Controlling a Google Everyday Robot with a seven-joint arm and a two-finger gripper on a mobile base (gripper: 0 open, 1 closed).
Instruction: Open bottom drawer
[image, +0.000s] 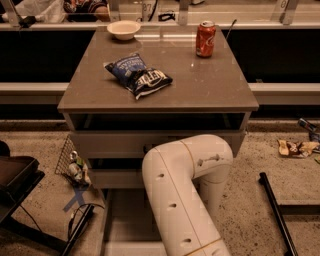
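Tabletop, chip bag, bowl, soda can, gripper out of sight

Cream-white tubular arm with small dark holes and thin gold seams, claw hidden behind it
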